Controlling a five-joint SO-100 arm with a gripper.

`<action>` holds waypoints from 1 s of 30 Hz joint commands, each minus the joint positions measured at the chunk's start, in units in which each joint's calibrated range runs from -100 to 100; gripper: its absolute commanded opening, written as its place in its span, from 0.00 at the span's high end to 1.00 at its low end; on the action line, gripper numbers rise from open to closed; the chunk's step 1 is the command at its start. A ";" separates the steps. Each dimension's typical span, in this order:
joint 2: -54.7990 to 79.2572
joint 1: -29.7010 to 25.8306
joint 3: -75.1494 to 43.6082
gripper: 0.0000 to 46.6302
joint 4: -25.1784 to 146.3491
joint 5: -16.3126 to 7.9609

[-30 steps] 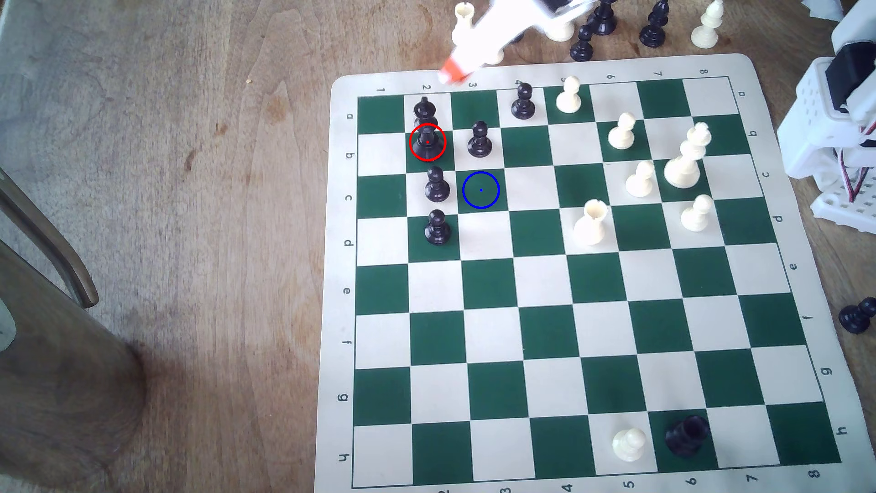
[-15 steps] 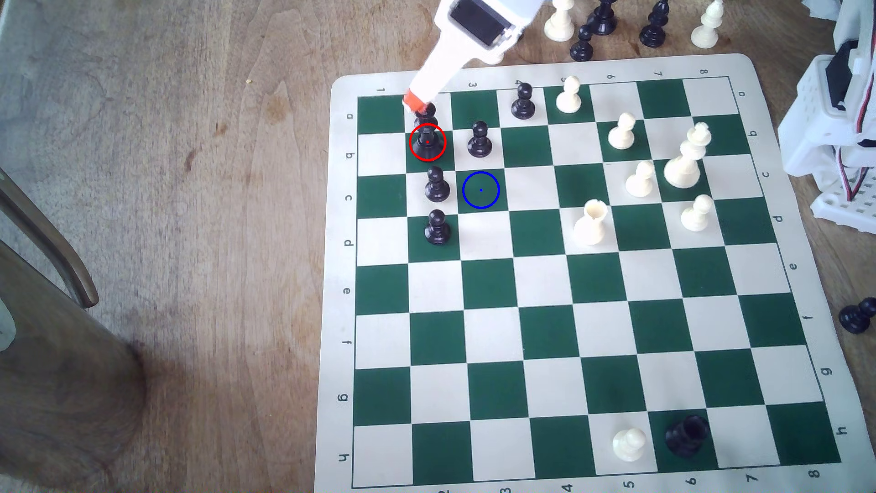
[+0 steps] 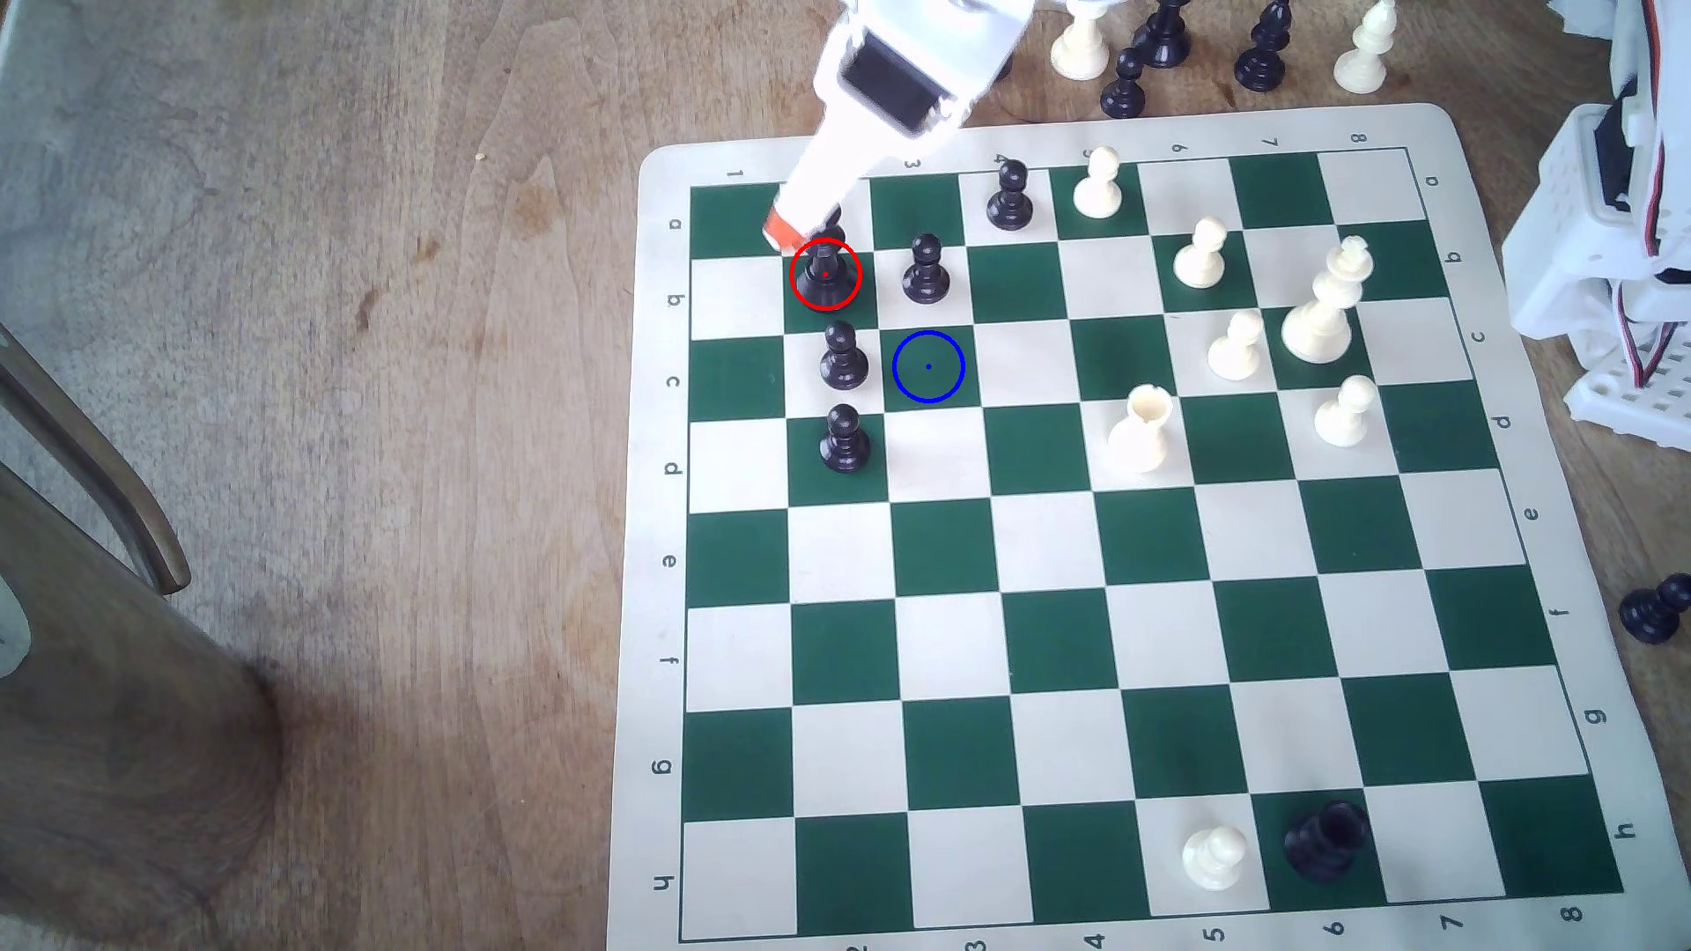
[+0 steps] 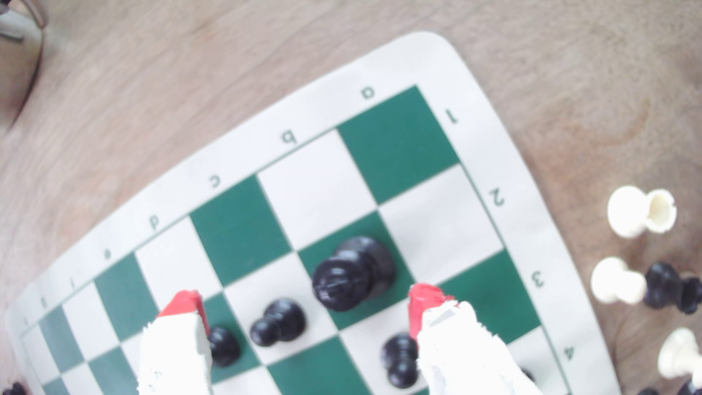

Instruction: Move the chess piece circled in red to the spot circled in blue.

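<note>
Claw (image 4: pixel 307 307) spread wide and holding nothing, its red-tipped fingers (image 4: pixel 423 304) apart on either side of the head of the tall black chess piece (image 3: pixel 825 274), which stands upright on its red-ringed green square near the board's (image 3: pixel 654 512) corner. Black pawns crowd it: one (image 3: pixel 926 270) on the exterior view's right, another (image 3: pixel 843 357) just below. The blue-ringed spot (image 3: pixel 928 367) lies bare, diagonally adjacent; spare chess pieces stand beyond the board's edge.
</note>
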 commanded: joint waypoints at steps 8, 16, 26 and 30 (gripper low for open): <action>0.06 -1.20 3.28 0.38 -5.96 -0.63; 1.08 -0.81 4.91 0.38 -8.58 -0.63; 2.78 -0.81 6.81 0.38 -13.33 -0.44; 2.78 -0.65 7.45 0.41 -15.54 -0.63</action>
